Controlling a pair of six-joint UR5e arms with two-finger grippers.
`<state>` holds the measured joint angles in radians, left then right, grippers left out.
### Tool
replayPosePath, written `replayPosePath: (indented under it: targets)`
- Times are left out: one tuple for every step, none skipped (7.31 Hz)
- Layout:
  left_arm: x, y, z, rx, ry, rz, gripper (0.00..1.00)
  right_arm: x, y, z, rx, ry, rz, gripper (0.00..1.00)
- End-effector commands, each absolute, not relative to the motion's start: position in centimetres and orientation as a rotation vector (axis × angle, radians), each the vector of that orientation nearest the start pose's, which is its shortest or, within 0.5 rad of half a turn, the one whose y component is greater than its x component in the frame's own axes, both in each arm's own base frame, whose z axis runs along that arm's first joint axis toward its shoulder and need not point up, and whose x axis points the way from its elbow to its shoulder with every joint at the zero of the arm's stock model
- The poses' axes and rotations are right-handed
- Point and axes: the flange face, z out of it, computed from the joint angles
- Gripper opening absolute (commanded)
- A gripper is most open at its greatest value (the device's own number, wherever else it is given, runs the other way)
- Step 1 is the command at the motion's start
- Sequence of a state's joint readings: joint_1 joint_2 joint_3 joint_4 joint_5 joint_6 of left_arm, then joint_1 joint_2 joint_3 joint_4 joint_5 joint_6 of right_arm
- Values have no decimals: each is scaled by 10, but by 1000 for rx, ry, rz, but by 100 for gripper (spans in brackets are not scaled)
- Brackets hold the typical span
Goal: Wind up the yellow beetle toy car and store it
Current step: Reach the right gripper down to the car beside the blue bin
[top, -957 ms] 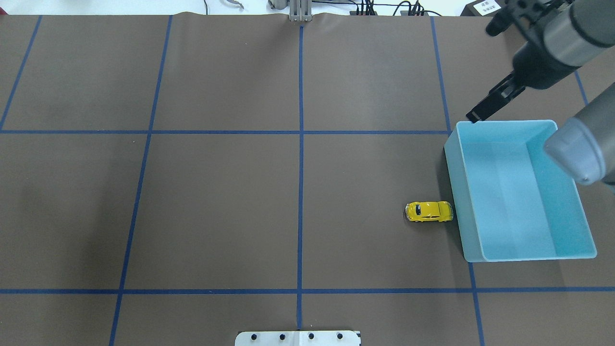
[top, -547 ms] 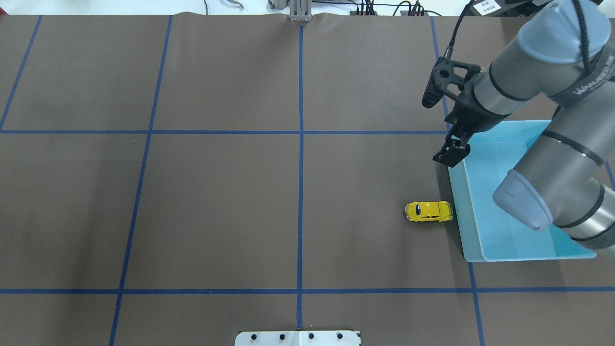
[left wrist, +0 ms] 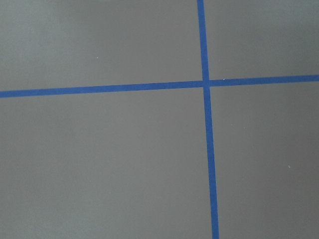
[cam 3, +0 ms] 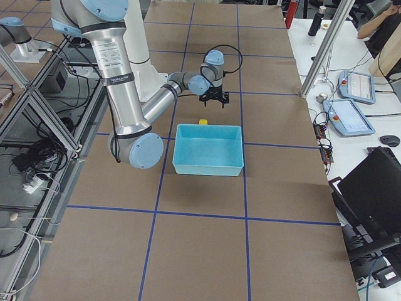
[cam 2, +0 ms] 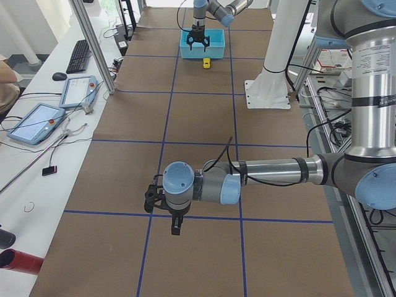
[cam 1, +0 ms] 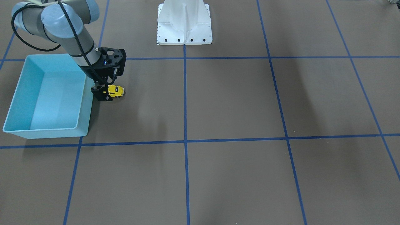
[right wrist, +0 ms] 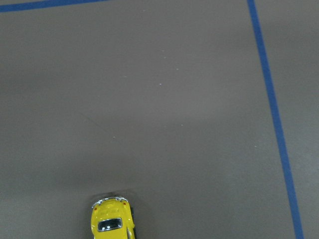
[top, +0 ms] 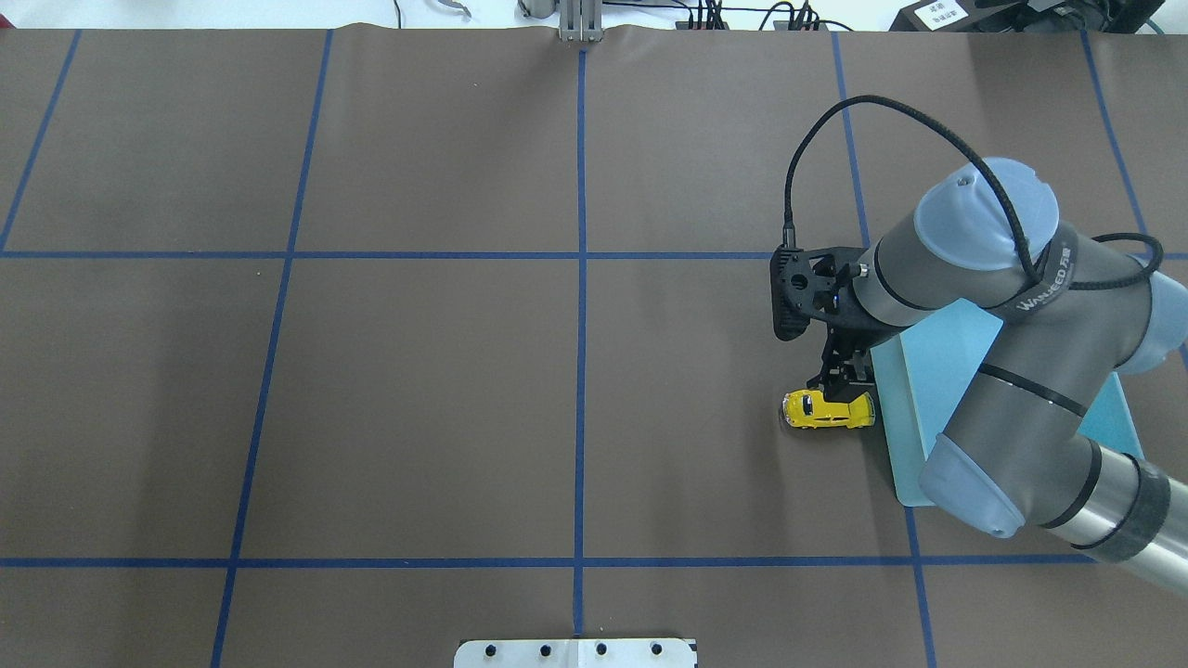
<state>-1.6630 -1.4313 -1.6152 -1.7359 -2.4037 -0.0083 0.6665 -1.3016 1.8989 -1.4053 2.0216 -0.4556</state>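
The yellow beetle toy car (top: 829, 409) stands on its wheels on the brown mat, right beside the blue bin (top: 905, 408). It also shows in the front view (cam 1: 116, 91) and at the bottom edge of the right wrist view (right wrist: 111, 220). My right gripper (top: 840, 377) hangs open a little above the car's bin-side end; in the front view (cam 1: 104, 93) one finger hides that end of the car. It touches nothing. My left gripper (cam 2: 175, 226) shows only in the exterior left view, low over bare mat far from the car; I cannot tell whether it is open or shut.
The bin (cam 1: 84, 103) is empty, and the right arm's forearm covers much of it from overhead. The white robot base (cam 1: 184, 25) stands at the table's middle edge. Blue tape lines (left wrist: 205, 82) grid the mat. Operator tablets (cam 3: 354, 86) lie on side desks.
My right arm has swung from the far right corner, over the bin, and come down toward the car. The car has not moved.
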Motion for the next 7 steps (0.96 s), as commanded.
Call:
replayPosePath:
  targets:
    - [-108, -418, 684, 101, 841, -94, 100, -403, -413, 384, 724, -639, -1491, 100]
    - [-108, -417, 687, 95, 841, -97, 100, -410, -408, 384, 717, -646, -1499, 100]
    - [-108, -416, 686, 97, 841, -96, 100, -414, -404, 385, 715, -636, -1501, 100]
    - [-108, -418, 683, 100, 841, -96, 100, -416, -398, 386, 707, -641, -1499, 100]
    - [-108, -421, 681, 104, 839, -92, 100, -419, -390, 393, 696, -632, -1511, 100]
    - [-108, -422, 681, 106, 841, -93, 100, -420, -388, 398, 690, -621, -1513, 100]
    - [-107, -422, 681, 104, 840, -92, 100, -423, -385, 399, 686, -623, -1519, 100]
